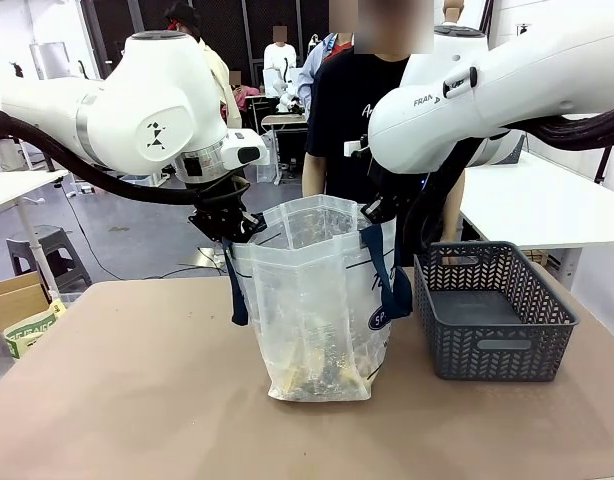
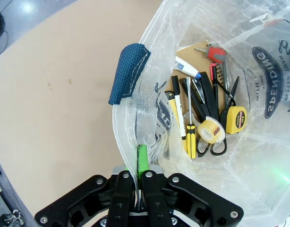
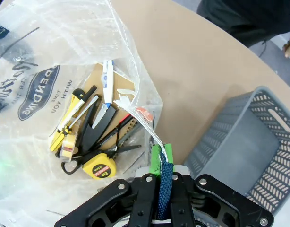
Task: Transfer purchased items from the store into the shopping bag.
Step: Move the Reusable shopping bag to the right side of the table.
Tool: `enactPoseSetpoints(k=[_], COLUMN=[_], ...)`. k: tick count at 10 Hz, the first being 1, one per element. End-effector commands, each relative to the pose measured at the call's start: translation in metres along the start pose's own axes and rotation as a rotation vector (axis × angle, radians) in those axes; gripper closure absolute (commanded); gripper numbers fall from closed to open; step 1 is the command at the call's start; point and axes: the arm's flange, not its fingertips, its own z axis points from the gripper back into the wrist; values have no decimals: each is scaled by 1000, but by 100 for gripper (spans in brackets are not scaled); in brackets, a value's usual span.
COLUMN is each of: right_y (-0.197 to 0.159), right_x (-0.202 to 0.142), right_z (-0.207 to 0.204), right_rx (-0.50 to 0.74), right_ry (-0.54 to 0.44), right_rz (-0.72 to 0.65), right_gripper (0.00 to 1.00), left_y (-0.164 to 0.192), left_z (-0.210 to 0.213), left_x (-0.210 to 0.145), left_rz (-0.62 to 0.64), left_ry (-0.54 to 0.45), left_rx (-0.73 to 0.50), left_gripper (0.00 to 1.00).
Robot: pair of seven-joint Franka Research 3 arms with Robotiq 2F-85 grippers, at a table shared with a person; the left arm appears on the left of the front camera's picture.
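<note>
Right now one see-through plastic bag (image 1: 317,300) stands upright near the middle of the tabletop (image 1: 117,400), held open at its top by both arms. The left jaws are shut on the bag's rim, the thin plastic edge pinched between the green pads, as the left wrist view shows; just beside them one navy strap (image 2: 128,71) folds over the outside of the bag. The right jaws are clamped on the opposite rim, with the second navy strap (image 3: 165,182) caught between the pads together with the plastic. Two straps in all hang down the bag's sides. One dark grey basket (image 1: 492,330) sits on the tabletop just beside the bag, on the robot's right, its grey floor showing through the open top. The goods lie in a heap at the bottom of the bag: one yellow tape measure (image 2: 236,119), one roll of clear tape (image 2: 211,130) touching it, two long yellow-and-black tools (image 2: 189,127) lying side by side, one pair of black-handled scissors (image 2: 216,142), one white tube with a blue end (image 2: 187,67) and one flat brown paper packet (image 2: 192,54) beneath them. A few more dark and red pieces are too tangled to count. One person in a black shirt (image 1: 347,110) stands at the far side, right behind the bag.
</note>
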Motion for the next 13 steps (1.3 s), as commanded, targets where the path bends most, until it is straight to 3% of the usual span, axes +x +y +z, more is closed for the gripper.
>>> enactPoseSetpoints(k=[1,13], right_y=[-1,-1], right_x=[-1,-1], right_z=[0,0], right_rx=[0,0], right_ry=[0,0], right_rz=[-2,-2], right_gripper=[100,100], left_y=[1,1], left_z=[0,0], left_x=[0,0], left_rz=[2,2], left_ry=[-1,-1], left_rx=[1,1], left_gripper=[100,100])
